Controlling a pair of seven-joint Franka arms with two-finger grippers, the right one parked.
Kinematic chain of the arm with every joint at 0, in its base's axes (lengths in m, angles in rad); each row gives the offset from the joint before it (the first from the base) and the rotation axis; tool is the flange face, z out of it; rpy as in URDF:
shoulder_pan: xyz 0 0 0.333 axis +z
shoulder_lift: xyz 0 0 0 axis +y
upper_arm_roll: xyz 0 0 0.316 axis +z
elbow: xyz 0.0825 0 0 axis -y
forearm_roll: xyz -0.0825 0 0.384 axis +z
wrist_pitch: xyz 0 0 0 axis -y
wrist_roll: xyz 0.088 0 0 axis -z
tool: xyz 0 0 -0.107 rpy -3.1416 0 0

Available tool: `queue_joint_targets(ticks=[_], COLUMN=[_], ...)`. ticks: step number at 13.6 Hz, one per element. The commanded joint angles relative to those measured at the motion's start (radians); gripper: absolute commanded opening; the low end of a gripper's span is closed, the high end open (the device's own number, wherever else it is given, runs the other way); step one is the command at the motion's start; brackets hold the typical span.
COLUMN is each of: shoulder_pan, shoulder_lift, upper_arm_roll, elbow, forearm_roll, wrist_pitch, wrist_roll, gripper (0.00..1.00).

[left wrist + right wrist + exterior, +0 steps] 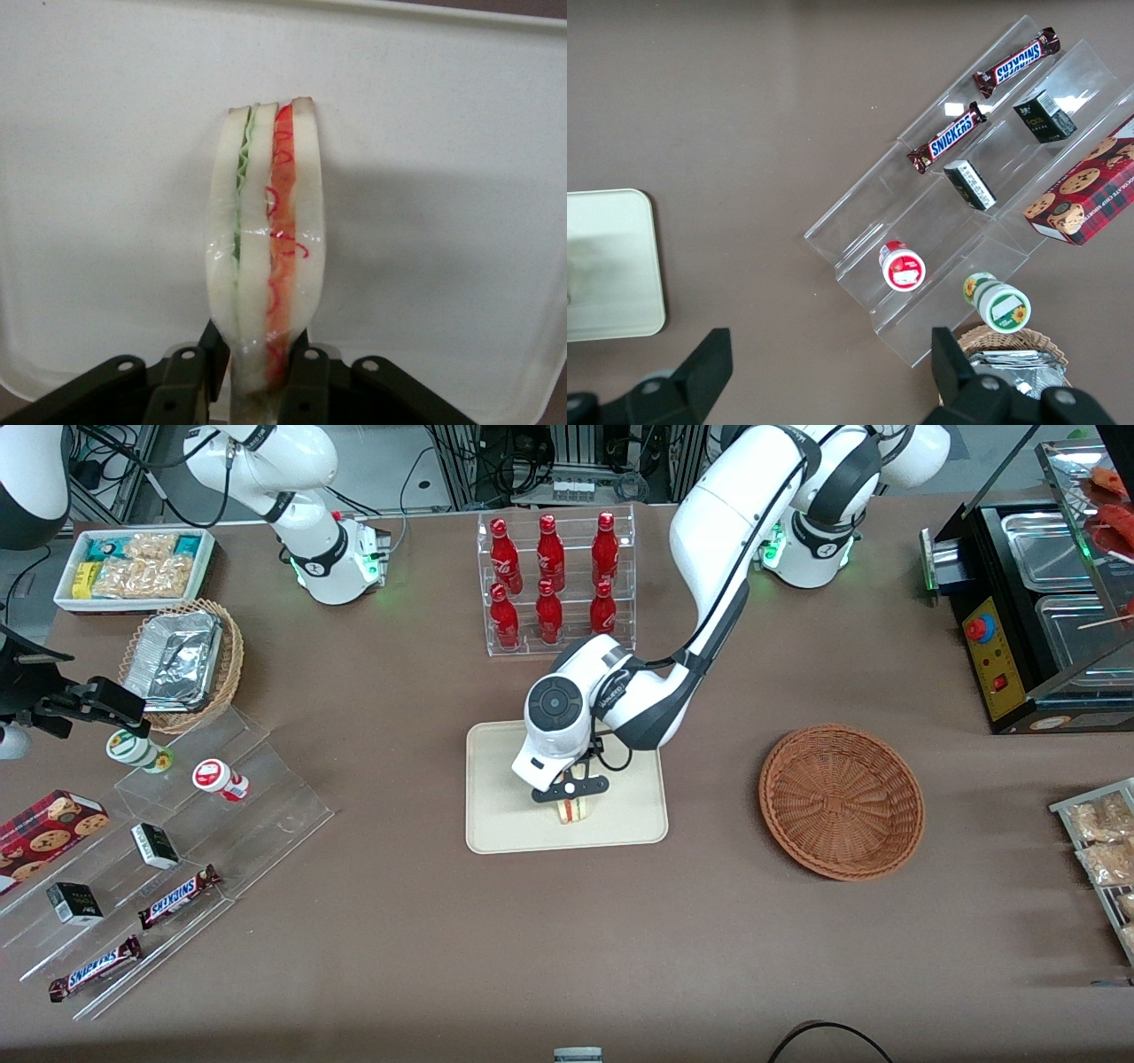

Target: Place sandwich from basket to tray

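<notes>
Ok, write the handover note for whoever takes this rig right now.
End effector: over the tray, shut on the sandwich.
Sandwich: out of the basket, pinched at one end, cut edge with red and green filling facing the wrist camera; whether it touches the tray cannot be told.
Basket: holds nothing, toward the working arm's end of the table.
Done: pick and carry.
Left: set the sandwich down if needed, open, lift away.

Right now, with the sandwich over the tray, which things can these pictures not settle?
- Whether the sandwich touches the tray: the gripper covers part of it in the front view; the wrist view looks straight down.
- The fingers' tips: the sandwich hides them.
- The basket's wall nearest the front camera: seen only from inside.
</notes>
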Motion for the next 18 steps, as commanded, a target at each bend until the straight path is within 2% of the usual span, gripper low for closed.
queue_joint_targets(ticks=[1, 9, 11, 16, 18], shoulder_pan=[-0.011, 0.031, 0.053, 0.254, 0.323], shoulder_lift=[0.02, -0.1, -0.144, -0.259, -0.307], upper_arm_roll=[0.011, 0.01, 0.011, 0.01, 0.023], elbow=[0.037, 0.038, 0.037, 0.017, 0.012], forearm_roll=[-0.003, -0.011, -0.014, -0.026, -0.014], wrist_pitch=[0.0, -0.11, -0.181, -0.412, -0.5], wrist_roll=[-0.01, 0.006, 0.126, 0.546, 0.577], gripper=[1.0, 1.0, 1.0, 1.0, 1.0])
